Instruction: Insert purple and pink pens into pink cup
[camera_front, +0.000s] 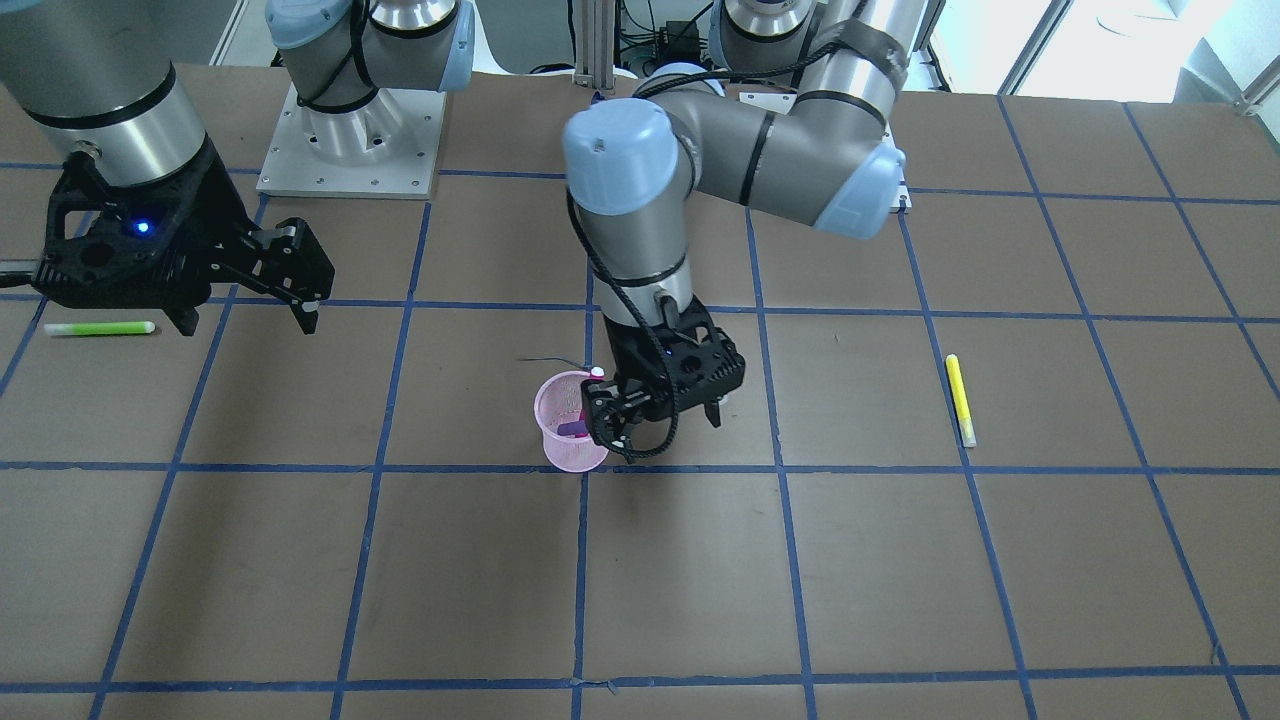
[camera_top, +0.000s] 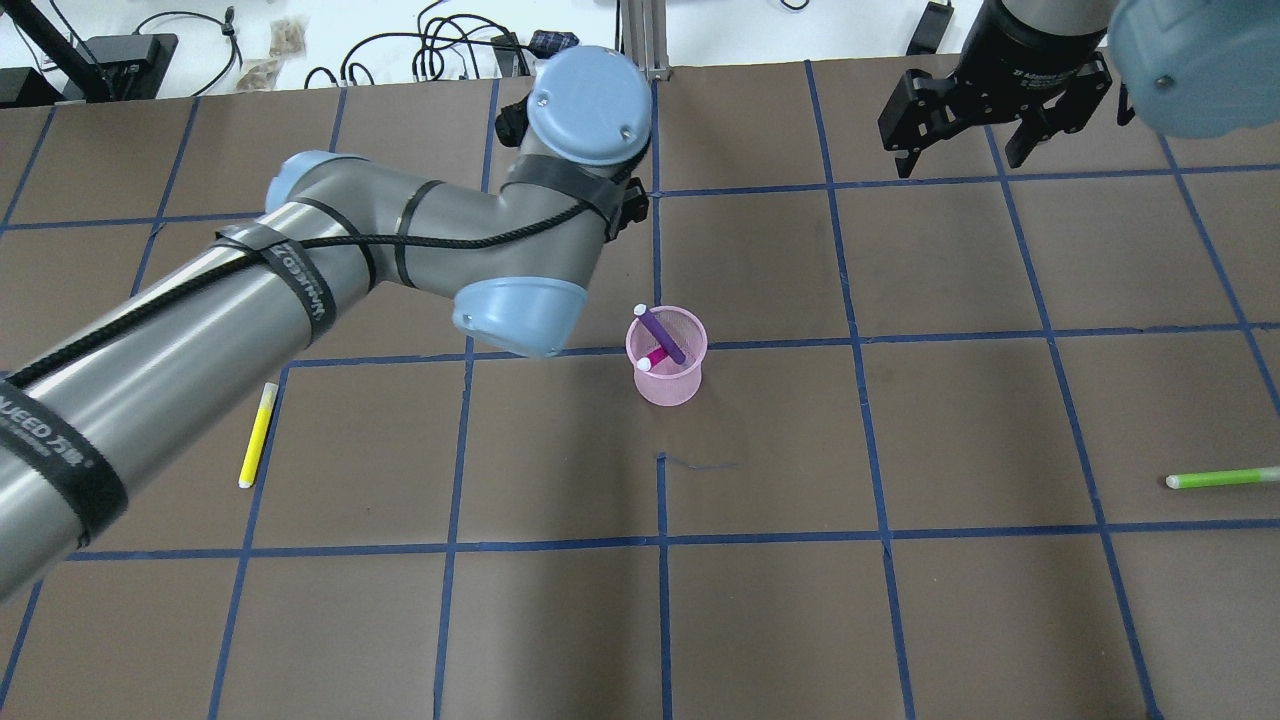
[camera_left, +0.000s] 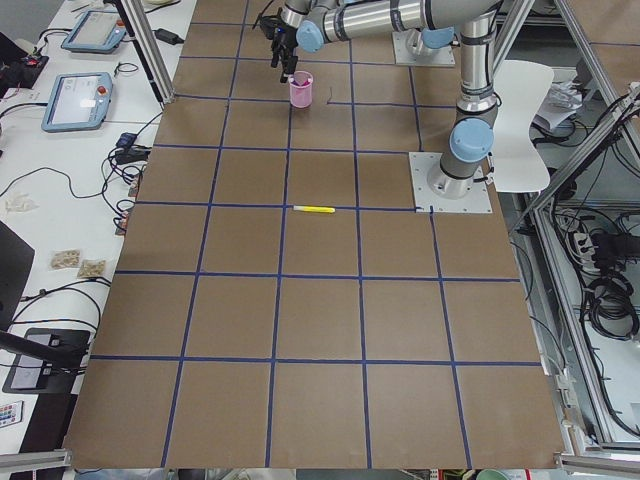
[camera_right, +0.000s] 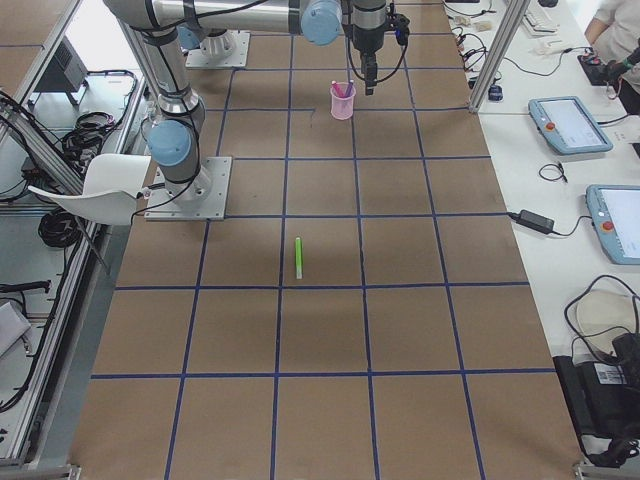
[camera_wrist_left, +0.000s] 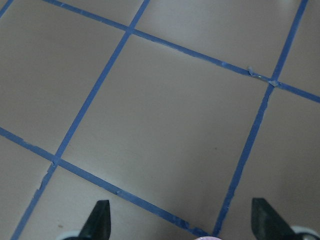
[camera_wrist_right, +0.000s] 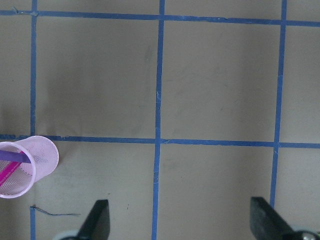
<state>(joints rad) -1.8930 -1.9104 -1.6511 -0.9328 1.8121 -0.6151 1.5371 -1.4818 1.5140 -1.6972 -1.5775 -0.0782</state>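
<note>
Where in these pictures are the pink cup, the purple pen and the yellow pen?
pink cup (camera_top: 668, 388), overhead view, lower outer wall.
purple pen (camera_top: 664, 335), overhead view, mid-shaft.
yellow pen (camera_top: 256, 436), overhead view, mid-shaft.

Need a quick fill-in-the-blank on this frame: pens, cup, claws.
1. Inside the pink cup lean the purple pen and a ___ pen.
2. The yellow pen lies flat on the robot's ___ side.
3. The green pen lies flat on the robot's ___ side.
4. The left claw, beside the cup and holding nothing, is ___.

Missing words: pink; left; right; open.
</note>
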